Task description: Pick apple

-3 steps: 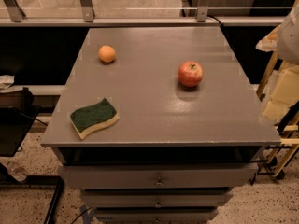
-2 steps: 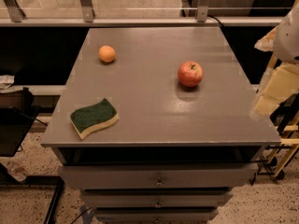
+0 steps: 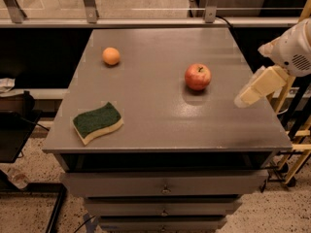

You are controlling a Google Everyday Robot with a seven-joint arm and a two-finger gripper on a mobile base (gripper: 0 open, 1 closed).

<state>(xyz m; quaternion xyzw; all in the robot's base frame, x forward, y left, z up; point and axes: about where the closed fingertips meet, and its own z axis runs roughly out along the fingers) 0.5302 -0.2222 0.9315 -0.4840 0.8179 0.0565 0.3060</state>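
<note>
**Gripper (image 3: pixel 248 95) hovers over table's right edge, apple apart from it**

The apple (image 3: pixel 198 76) sits right of centre on the grey table (image 3: pixel 160 130), stem up. The gripper is open. An orange (image 3: pixel 111 56) lies at back left, a sponge (image 3: pixel 97 123) at front left.

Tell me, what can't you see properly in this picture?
Arm: cut off by the camera view's right edge; only its end and the gripper, right of the apple by the table's edge, show.
Drawers: insides hidden behind their fronts.
Sponge underside: hidden against the table.
</note>
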